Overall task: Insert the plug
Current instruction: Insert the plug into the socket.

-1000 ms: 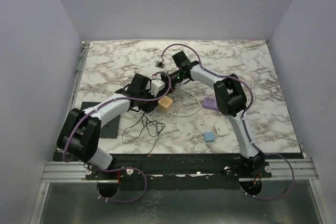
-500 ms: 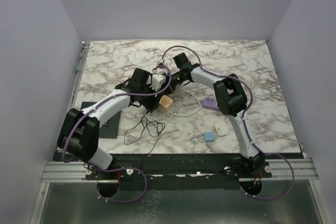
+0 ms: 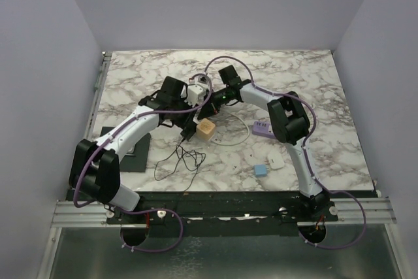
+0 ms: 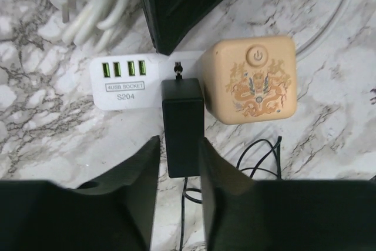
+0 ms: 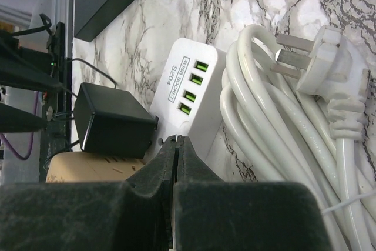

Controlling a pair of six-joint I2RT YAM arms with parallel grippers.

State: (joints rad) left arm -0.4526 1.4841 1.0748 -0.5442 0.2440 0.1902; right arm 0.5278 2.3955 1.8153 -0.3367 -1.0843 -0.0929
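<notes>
A black plug adapter [image 4: 182, 124] lies on the marble with its front end at the white four-USB socket block [image 4: 126, 80], right beside a tan cube socket [image 4: 249, 80]. My left gripper [image 4: 179, 145] is open and hangs above the adapter's rear end, not gripping it. In the top view it [image 3: 185, 104] is right beside the tan cube [image 3: 207, 129]. My right gripper [image 5: 176, 140] is shut, its tips resting against the white block [image 5: 194, 86] next to the adapter [image 5: 114, 119]. The block itself is hidden under the arms in the top view.
A coiled white cord [image 5: 276, 133] with its three-pin plug [image 5: 326, 63] lies beside the block. The adapter's thin black wire [image 3: 179, 158] trails toward the near edge. A purple strip [image 3: 261, 129], a blue block [image 3: 260, 170], a small white piece [image 3: 275, 160] and a black mat [image 3: 134, 155] lie around.
My left gripper has pulled back and up from the tan cube and the adapter, which stays on the table. The right gripper has barely moved.
</notes>
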